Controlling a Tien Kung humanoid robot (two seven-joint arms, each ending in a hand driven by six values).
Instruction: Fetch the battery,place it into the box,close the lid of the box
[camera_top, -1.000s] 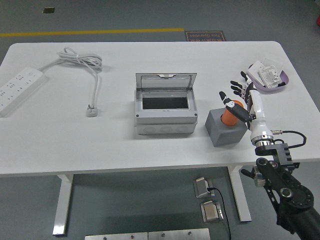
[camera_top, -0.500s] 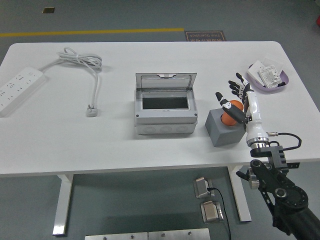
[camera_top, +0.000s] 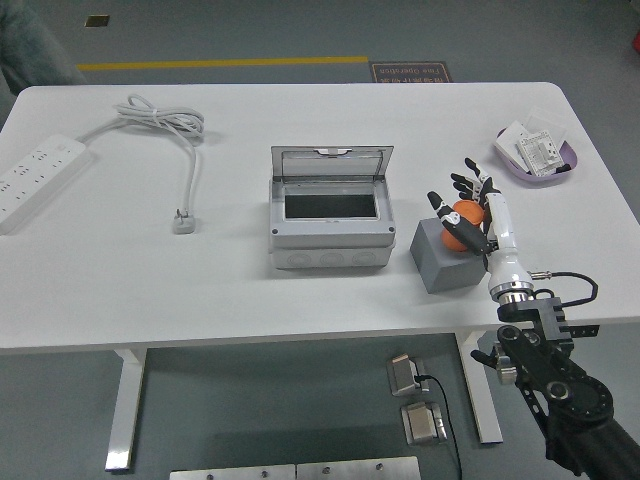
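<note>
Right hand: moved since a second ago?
Yes. The right hand has shifted left and slightly down, away from the purple tray, fingers now around the orange battery on the grey block.

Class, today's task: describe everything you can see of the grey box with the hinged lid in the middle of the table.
The grey box looks like a plastic electrical enclosure, rectangular, with round knock-out marks along its front wall. Its clear, grey-framed lid stands open, tilted back from the far edge. The dark rectangular interior looks empty. It sits flat on the white table, near the centre, left of the grey block, with a gap between them. Nothing touches it but the table.
</note>
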